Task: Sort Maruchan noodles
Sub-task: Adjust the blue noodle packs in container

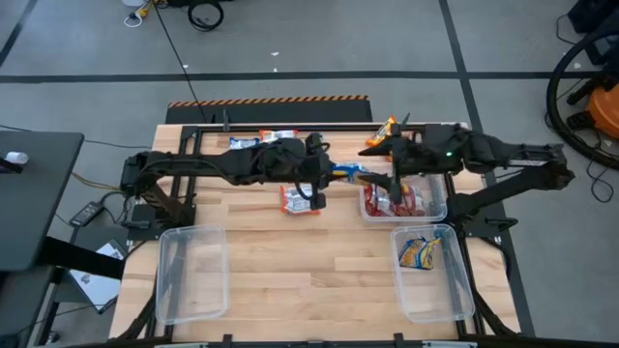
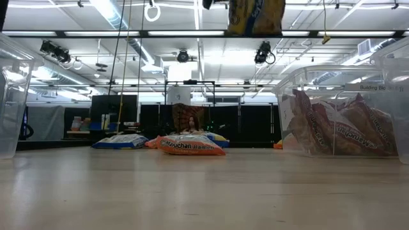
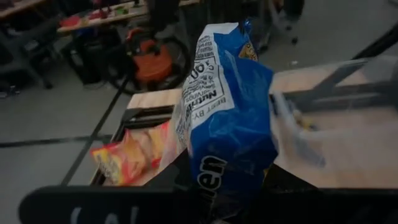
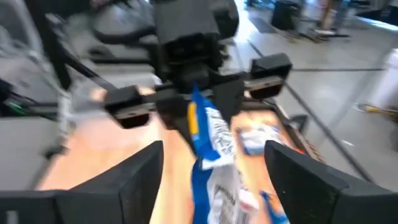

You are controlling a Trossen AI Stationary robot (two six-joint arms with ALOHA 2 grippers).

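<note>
A blue-and-yellow Maruchan noodles packet hangs in the air over the table's middle, and shows at the top of the low view. My left gripper is shut on it. My right gripper faces the left one and is open, one finger on either side of the packet's free end, apart from it. A red packet lies flat on the table below. My left gripper pinches one short end of the blue packet between its two fingers, coming roughly level from the table's left side. The packet is lifted clear of the table and sticks out past the fingers toward my right gripper, its printed back showing.
A clear bin with red packets stands at right centre. A second bin at the near right holds a blue packet, and a third bin stands at the near left. More packets and an orange one lie along the far edge.
</note>
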